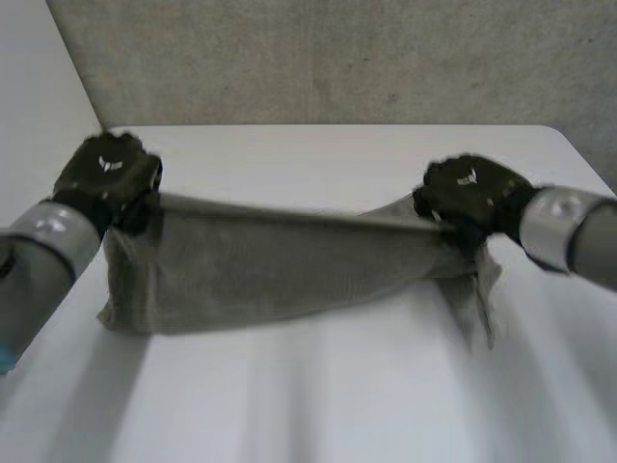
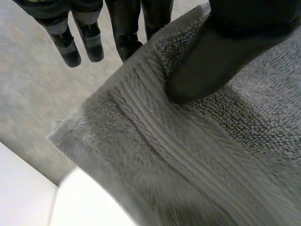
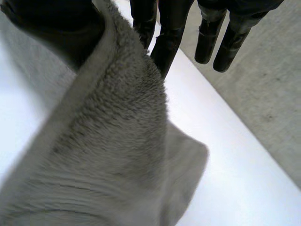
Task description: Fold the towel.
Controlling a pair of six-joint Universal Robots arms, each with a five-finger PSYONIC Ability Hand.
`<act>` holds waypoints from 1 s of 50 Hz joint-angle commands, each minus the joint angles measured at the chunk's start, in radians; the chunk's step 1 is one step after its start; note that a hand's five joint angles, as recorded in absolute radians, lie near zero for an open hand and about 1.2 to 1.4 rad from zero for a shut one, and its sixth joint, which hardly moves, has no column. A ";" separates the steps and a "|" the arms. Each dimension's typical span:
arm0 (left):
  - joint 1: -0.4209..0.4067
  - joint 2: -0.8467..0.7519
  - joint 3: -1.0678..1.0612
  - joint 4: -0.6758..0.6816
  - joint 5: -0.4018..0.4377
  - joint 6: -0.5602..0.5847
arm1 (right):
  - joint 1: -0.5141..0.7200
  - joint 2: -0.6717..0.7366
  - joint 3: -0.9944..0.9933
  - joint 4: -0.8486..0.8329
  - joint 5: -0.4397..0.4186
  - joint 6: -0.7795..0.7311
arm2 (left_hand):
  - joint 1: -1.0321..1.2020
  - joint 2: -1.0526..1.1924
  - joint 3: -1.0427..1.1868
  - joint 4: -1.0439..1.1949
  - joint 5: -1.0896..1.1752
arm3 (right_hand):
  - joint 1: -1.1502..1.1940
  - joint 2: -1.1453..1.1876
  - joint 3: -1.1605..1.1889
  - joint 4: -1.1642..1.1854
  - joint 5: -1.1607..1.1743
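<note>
Stretching the towel (image 1: 280,270) between them, the left hand (image 1: 108,178) and right hand (image 1: 474,193) each pinch its top edge near a corner, thumb against fingers. That probably keeps it flat for folding; its lower edge swings above the table (image 1: 318,154).

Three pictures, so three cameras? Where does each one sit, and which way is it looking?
Head view: sits between and behind the arms, looking down at the white table; both forearms show, left hand and right hand holding a grey towel stretched between them.
Left wrist view: on the left wrist, looking along the palm; its fingers and thumb pinch the towel's edge near a corner.
Right wrist view: on the right wrist, likewise; its fingers and thumb pinch the towel's edge.
Shared: all three show the towel.
</note>
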 commanded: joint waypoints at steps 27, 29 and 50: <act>0.055 -0.019 0.013 0.450 0.013 -0.125 | 0.055 -0.003 -0.077 -0.323 0.007 0.028 | 0.095 0.087 -0.042 -0.056 0.073 | 0.072 0.111 -0.051 -0.078 0.087; 0.056 -0.025 -0.096 0.455 0.052 -0.113 | 0.041 -0.003 -0.009 -0.323 -0.002 -0.006 | 0.095 0.087 -0.042 -0.056 0.073 | 0.072 0.111 -0.051 -0.078 0.087; 0.006 -0.141 -0.262 0.445 0.080 -0.039 | -0.019 0.070 0.424 -0.530 0.042 -0.060 | 0.095 0.087 -0.042 -0.056 0.073 | 0.072 0.111 -0.051 -0.078 0.087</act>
